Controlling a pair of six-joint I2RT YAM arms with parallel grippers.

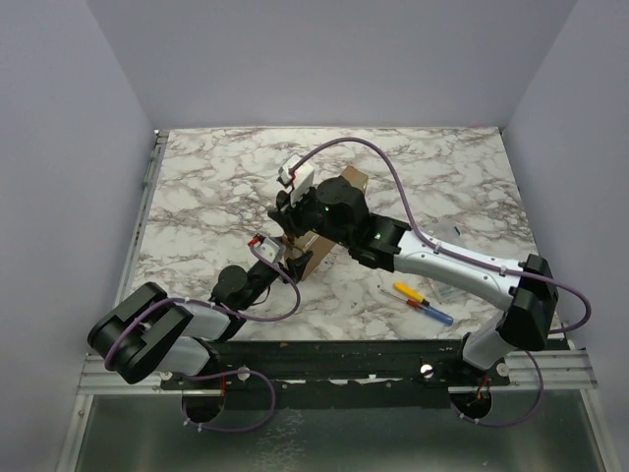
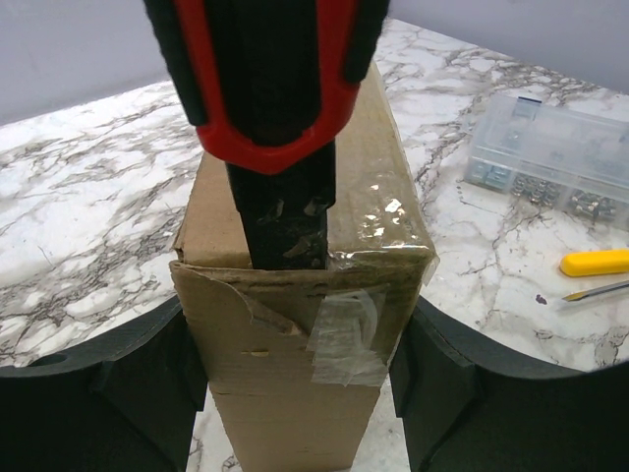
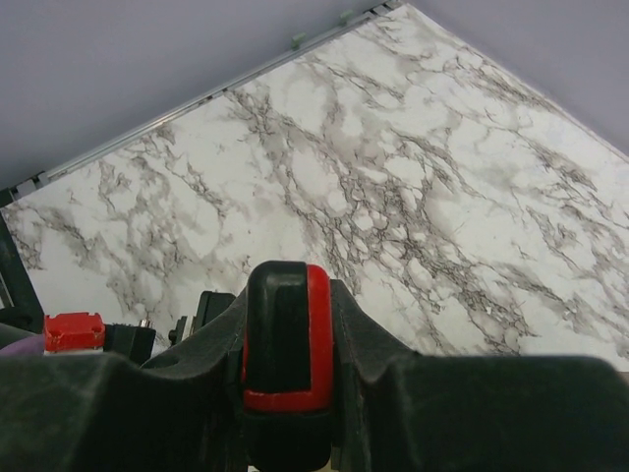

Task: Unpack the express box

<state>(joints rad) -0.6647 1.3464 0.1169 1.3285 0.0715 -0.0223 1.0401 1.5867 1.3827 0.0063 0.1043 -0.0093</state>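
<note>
Marble surface (image 1: 197, 187), everything sits on it. Right arm (image 1: 462, 270) comes in from the near-right corner and hangs over the express box (image 2: 295, 324). Box is roughly mid-surface, a bit toward the far edge, long axis running near-left to far-right. Left arm (image 1: 187, 324) is the closer one. Left jaws straddle the box's near end, one on each side face, and look clamped on it. Right jaws are clenched on a red-and-black cutter (image 2: 270, 88), handle up, tip on the narrow top face just behind the near-end flap; can't tell if it has pierced. Key relation: the top seam runs away from the left jaws along the long axis, so I'd expect the cut to travel toward the far-right, away from the holding side. Box is brown corrugated and seems to stand on a thin edge. End flap is creased and ragged, with wrinkled clear tape over the top corner and end. Clear compartment case (image 2: 550, 162) lies well apart on its right. Yellow pen (image 2: 595, 262) is nearer the near edge.
</note>
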